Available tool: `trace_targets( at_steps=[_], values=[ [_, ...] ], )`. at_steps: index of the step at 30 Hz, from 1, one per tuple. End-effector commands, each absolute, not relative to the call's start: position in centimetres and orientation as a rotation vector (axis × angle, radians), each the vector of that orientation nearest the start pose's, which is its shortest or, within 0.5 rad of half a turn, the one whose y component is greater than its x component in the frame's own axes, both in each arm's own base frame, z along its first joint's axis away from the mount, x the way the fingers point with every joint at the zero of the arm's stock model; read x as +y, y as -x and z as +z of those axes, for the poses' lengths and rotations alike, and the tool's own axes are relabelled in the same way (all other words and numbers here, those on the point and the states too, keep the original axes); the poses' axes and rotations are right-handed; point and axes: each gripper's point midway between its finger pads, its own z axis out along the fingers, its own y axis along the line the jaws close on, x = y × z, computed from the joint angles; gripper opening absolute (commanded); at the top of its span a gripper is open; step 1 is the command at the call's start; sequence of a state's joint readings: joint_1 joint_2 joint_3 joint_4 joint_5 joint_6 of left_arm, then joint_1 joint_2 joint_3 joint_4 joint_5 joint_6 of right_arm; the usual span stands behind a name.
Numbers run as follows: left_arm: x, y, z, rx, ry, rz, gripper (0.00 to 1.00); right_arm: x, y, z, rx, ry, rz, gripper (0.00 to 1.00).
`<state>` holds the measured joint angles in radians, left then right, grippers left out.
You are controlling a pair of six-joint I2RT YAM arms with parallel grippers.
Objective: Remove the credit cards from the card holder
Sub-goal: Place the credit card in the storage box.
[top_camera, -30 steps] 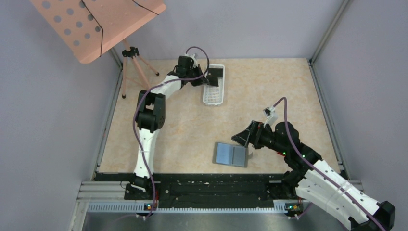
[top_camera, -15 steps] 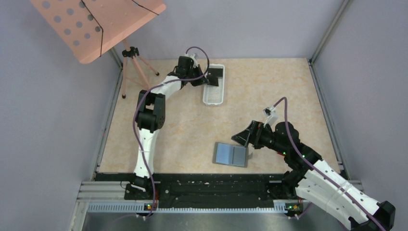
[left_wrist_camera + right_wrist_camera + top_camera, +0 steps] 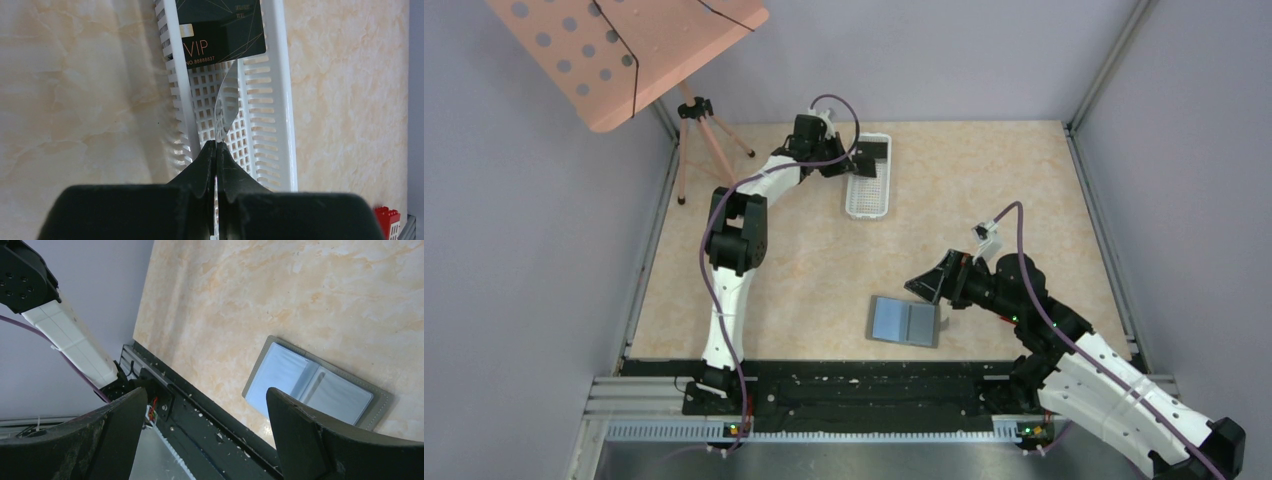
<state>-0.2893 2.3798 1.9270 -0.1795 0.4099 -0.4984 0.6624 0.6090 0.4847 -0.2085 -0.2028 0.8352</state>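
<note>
1. The left claw [image 3: 216,148] is out over the white basket [image 3: 278,100]. It is pinched tight on a thin black card [image 3: 226,102]. We see the card from its edge, so it looks like a bent strip.
2. A black card [image 3: 222,27] with "VIP" on it lies in the basket, at the far end.
3. The card holder [image 3: 905,321] lies open and flat on the table [image 3: 984,180]. It is near the front edge, well apart from the basket.
4. The right claw [image 3: 927,284] hangs near the holder's far side with its fingers spread wide. It holds nothing.
5. I think the step now is dropping the held black card into the basket.
6. Next, the left claw needs to let go so the card falls inside the rim, not on it.
7. I cannot tell if more cards hide in the holder's pockets. If so, the right claw could hold it down while the left one pulls.
</note>
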Motion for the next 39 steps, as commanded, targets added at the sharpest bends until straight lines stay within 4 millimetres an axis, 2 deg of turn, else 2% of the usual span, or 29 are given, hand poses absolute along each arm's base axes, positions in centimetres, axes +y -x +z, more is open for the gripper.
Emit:
trace_targets(
  at_steps=[1,7,12,19,27,34,39],
  values=[
    [-25.6,-58.4,12.7,2.184,-0.038,-0.853,0.0,22.0,-18.0,20.2,2.027,-0.044,1.189,0.89],
    [-25.5,-57.9,13.4,2.18,-0.05,-0.86,0.0,22.1,-18.0,20.5,2.016,-0.04,1.199,0.89],
    [-25.9,-56.8,14.4,2.15,-0.076,-0.916,0.0,22.1,-17.8,20.4,2.016,-0.04,1.201,0.89],
    [-26.8,-56.8,15.4,2.087,-0.053,-1.023,0.0,22.0,-17.7,20.5,2.016,-0.037,1.206,0.89],
    [-26.8,-59.7,16.8,2.013,0.003,-1.059,0.0,22.0,-17.8,20.6,2.021,-0.038,1.196,0.89],
    [-26.6,-61.9,16.4,1.989,0.013,-1.112,0.0,22.2,-18.2,20.7,2.04,-0.019,1.173,0.89],
    [-26.3,-62.8,15.0,1.988,0.028,-1.13,0.0,22.4,-18.5,20.5,2.061,-0.011,1.154,0.89]
  ],
)
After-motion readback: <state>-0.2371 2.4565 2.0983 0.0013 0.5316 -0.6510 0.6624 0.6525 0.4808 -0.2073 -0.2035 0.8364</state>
